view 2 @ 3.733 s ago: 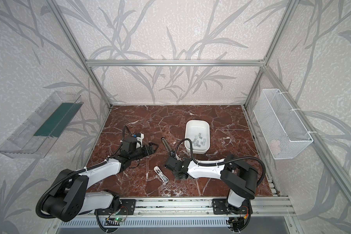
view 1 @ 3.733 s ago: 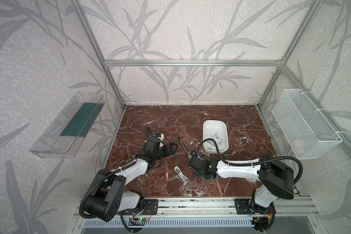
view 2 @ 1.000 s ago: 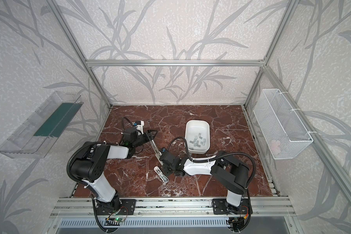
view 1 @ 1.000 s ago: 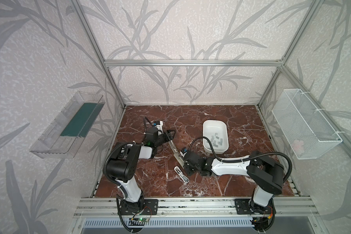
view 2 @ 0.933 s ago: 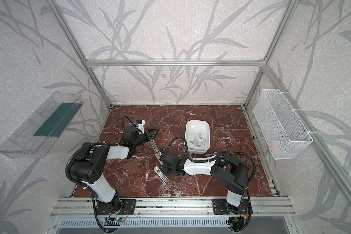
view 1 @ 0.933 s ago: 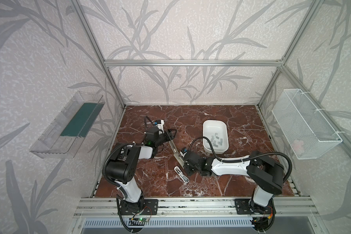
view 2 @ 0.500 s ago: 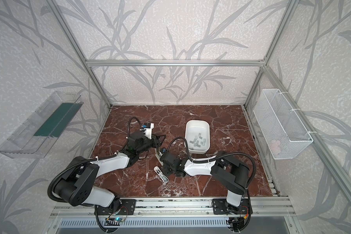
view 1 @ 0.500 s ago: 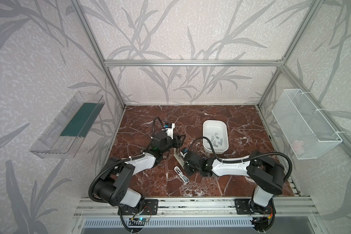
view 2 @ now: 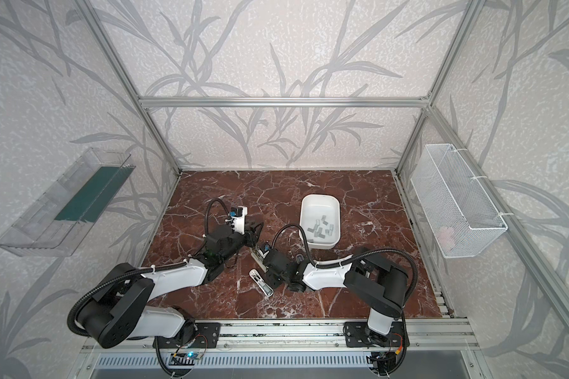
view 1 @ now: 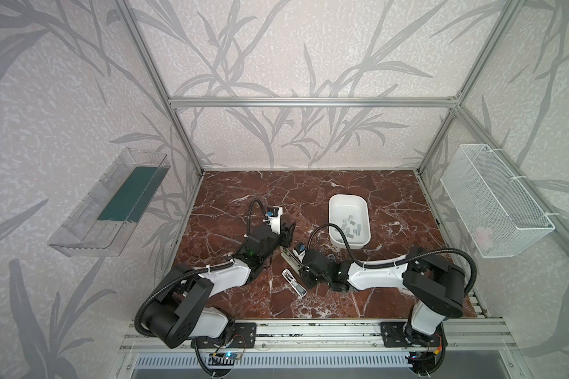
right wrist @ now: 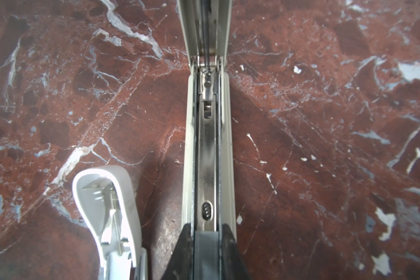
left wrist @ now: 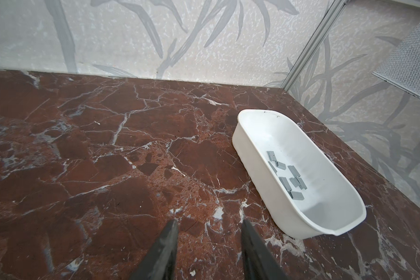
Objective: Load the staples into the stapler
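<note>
The staples (left wrist: 286,177) are several small grey strips lying in a white tub (left wrist: 238,135), seen in both top views (view 1: 352,226) (view 2: 322,228). A beige stapler (right wrist: 206,145) lies flipped open on the marble floor, its bare metal channel showing. My right gripper (right wrist: 207,228) is shut on the sides of that channel's near end, and a top view shows it there (view 1: 298,259). My left gripper (left wrist: 210,225) hovers open and empty over the floor beside the tub, just beyond the stapler's (view 1: 288,257) far end (view 2: 255,234).
A smaller white stapler (right wrist: 121,194) lies open next to the held one (view 1: 294,283). A wire basket (view 1: 493,203) hangs on the right wall. On the left wall is a clear tray (view 1: 109,203). Metal frame posts edge the floor.
My left gripper has risen and shifted a little, and its jaws have narrowed. The right gripper and the beige stapler have shifted.
</note>
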Robot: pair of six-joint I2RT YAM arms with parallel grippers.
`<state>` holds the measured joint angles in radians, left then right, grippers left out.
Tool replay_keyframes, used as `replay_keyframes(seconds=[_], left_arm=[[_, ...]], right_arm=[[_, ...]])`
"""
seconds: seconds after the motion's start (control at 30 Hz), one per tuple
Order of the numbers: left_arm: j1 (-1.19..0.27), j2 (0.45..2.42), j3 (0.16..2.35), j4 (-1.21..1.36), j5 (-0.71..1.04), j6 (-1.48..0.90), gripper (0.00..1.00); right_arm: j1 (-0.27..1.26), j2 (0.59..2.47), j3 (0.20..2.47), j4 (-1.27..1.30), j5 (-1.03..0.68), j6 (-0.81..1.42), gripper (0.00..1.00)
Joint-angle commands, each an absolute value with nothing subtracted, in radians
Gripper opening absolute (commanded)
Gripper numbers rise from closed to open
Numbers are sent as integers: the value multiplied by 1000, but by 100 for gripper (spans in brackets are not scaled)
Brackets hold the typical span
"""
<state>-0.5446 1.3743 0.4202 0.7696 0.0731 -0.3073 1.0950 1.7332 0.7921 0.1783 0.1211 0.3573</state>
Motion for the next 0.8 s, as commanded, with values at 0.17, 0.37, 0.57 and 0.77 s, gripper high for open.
replay_keyframes(seconds=[0.17,0.37,0.57,0.77], left_arm=[[-661,1363,304,796,-43,-245,43],[-706,1354,276,797,-139,-190,39],[-769,1372,276,797,-262,-120,33],[-820,1420,268,855,-344,-61,32]], right_arm=[[1097,1745,723,249,153,366,0],[1097,1740,692,286,166,350,6],[1096,1712,643,334,169,337,11],[1094,1653,593,377,182,341,22]])
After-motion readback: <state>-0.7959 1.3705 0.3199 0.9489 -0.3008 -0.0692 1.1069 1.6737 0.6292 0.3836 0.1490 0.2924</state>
